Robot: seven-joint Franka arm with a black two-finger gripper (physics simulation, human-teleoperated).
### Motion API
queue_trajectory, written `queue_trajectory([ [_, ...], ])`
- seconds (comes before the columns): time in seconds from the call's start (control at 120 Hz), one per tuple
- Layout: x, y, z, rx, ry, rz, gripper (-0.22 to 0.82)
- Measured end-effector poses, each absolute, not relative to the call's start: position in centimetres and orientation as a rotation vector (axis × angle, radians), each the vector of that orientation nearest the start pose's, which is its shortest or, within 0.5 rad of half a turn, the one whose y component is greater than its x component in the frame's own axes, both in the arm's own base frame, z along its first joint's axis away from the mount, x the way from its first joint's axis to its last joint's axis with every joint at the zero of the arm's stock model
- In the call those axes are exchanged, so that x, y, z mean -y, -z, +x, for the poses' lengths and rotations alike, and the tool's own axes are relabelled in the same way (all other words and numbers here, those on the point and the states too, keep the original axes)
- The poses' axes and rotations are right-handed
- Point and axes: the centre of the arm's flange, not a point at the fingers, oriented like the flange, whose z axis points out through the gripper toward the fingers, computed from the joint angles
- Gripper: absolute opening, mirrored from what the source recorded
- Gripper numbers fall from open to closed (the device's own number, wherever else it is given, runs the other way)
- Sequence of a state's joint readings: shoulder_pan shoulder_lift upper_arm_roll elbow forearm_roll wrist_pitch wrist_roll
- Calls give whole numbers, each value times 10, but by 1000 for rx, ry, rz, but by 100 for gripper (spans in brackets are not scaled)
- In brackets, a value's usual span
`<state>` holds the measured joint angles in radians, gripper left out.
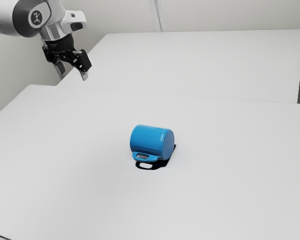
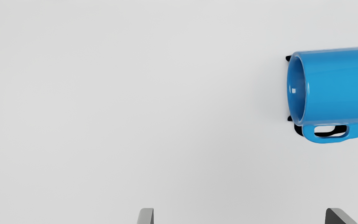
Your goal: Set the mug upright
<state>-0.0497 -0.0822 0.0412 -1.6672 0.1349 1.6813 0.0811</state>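
Observation:
A blue mug (image 1: 152, 142) lies on its side on the white table, its base facing the exterior view's right and its handle low toward that view's front. In the wrist view the mug (image 2: 342, 85) shows its open mouth and its handle, while its base end is cut off. My gripper (image 1: 73, 75) hangs well above the table at the exterior view's upper left, apart from the mug. Seen from the wrist, the gripper (image 2: 239, 214) is open, its two fingertips wide apart with nothing between them.
The white table (image 1: 79, 185) spreads around the mug on all sides. Behind it is another white surface (image 1: 200, 65), with pale walls beyond. A thin dark line crosses the exterior view's lower left corner.

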Motion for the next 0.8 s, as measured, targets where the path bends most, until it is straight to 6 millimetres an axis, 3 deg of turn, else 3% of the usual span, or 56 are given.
queue_trajectory([
  [0.142,-12,-628,542,-136,160,-3000,60],
  [0.292,-8,-608,546,-129,126,-3049,60],
  [0.408,-25,-584,553,-18,73,-3189,60],
  [0.633,-78,-514,578,247,-71,-3409,60],
  [0.8,-77,-464,595,305,-177,-3520,60],
])
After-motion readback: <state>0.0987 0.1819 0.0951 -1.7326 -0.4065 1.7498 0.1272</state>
